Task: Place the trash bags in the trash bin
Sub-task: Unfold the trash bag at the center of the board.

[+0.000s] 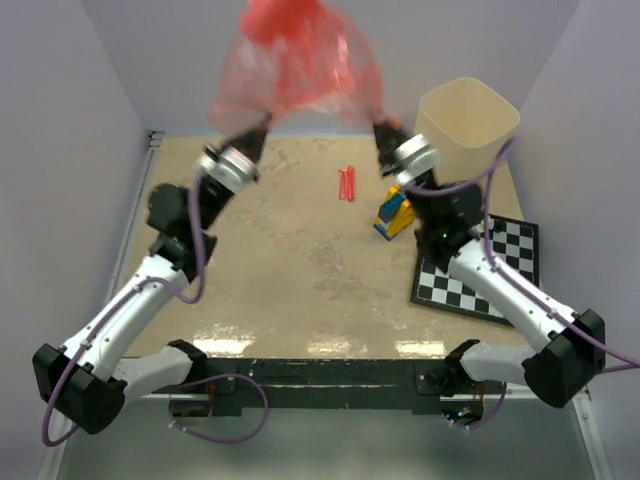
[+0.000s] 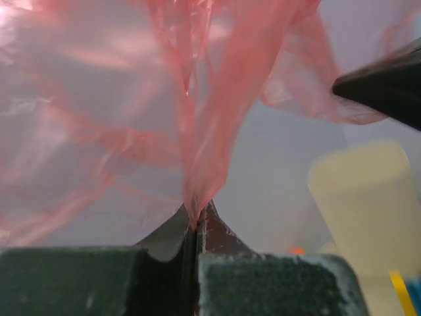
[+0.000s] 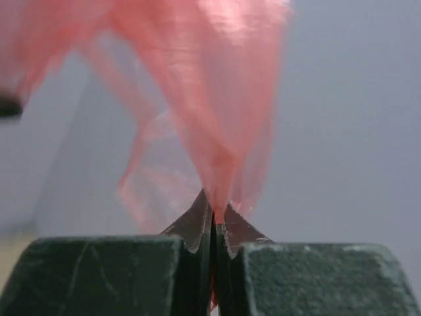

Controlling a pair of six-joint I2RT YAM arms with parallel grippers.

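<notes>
Two hands working: left hand (image 1: 260, 129) and right hand (image 1: 383, 131) are each clamping tight on an edge of the red bag (image 1: 300, 60), stretching it high over the tabletop (image 1: 290, 250), probably for carrying to the bin (image 1: 467, 125) at far right; folded bag (image 1: 347, 183) is lying mid-tabletop.

My left fingers (image 1: 257, 134) and right fingers (image 1: 385, 134) each pinch one side of the sack (image 1: 300, 60), which spreads between them above the far part of the worktop (image 1: 280, 260). Under it the folded strip (image 1: 346, 184) lies on the worktop, left of the toy blocks (image 1: 394, 212). The trash bin (image 1: 467, 130) stands in the far right corner behind the blocks, and the checkerboard (image 1: 480, 268) lies nearer me, right of them.
</notes>
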